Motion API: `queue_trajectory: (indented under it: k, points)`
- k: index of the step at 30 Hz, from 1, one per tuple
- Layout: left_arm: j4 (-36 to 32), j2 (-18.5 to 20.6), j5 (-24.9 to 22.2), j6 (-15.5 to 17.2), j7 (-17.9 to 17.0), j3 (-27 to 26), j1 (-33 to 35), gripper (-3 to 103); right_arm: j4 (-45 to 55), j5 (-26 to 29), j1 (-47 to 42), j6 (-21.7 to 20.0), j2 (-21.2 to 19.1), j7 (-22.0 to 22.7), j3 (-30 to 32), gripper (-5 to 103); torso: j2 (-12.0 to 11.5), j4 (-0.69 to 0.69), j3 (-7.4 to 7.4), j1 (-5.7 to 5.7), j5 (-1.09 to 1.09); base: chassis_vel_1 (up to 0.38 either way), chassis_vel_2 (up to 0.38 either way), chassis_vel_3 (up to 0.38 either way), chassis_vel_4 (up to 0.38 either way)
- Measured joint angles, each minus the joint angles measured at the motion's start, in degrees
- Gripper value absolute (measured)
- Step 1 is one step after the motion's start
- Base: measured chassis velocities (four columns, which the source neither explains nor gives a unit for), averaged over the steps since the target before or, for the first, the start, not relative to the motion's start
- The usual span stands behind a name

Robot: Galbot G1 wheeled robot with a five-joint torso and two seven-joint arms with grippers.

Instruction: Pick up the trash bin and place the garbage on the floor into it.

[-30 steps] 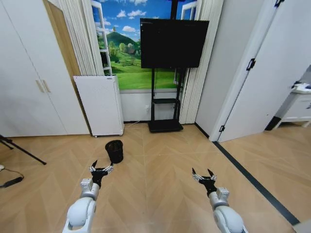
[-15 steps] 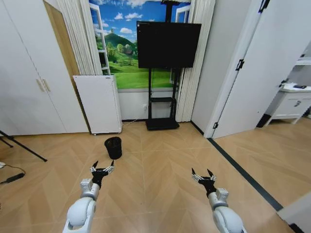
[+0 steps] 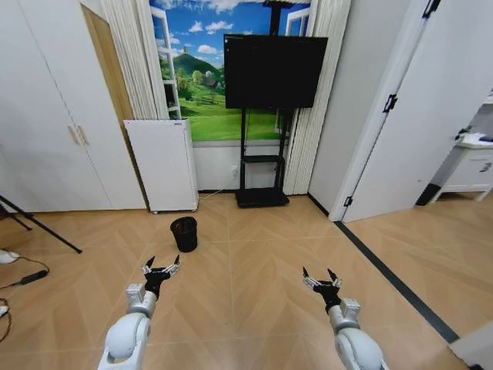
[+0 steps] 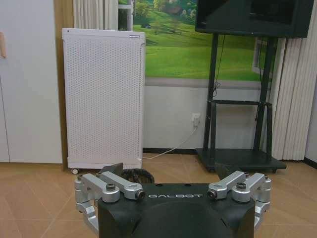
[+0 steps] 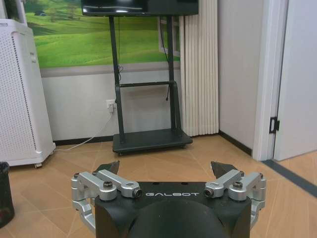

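Observation:
The trash bin (image 3: 184, 233), a small black mesh wastebasket, stands upright on the wooden floor ahead and slightly left. My left gripper (image 3: 163, 262) hovers open a short way in front of it, holding nothing. In the left wrist view the trash bin (image 4: 137, 175) peeks up just behind the open left gripper (image 4: 169, 171). My right gripper (image 3: 317, 274) is open and holds nothing over bare floor to the right. In the right wrist view the right gripper (image 5: 165, 166) has the trash bin (image 5: 4, 193) far off at the edge. The garbage is out of view.
A white perforated appliance (image 3: 163, 164) stands against the wall behind the bin. A TV on a black stand (image 3: 273, 71) is beside it. A tripod leg (image 3: 42, 227) and a cable (image 3: 23, 277) lie at the left. A dark floor strip (image 3: 393, 281) runs along the right.
The whole head view has shifted slightly, so the camera has moved. Both arms keep the same pose with open grippers, and the bin stands where it was.

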Motion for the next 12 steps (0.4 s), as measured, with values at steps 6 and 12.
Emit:
queue_trajectory:
  k: [6,12]
  points:
    - [0.94,-0.27,0.82,-0.21,-0.5,0.66,-0.34,100,0.3,1.58,-0.2,-0.2,0.19,0.8,0.38,100,0.0,0.01,0.0,0.0,0.0,0.0,0.0,0.0,0.0]
    - [1.16,-0.24,1.44,-0.36,-1.07,0.75,-0.51,100,0.26,-0.1,-0.17,-0.05,0.21,1.14,0.55,100,0.0,0.02,0.0,0.0,0.0,0.0,0.0,0.0,0.0]
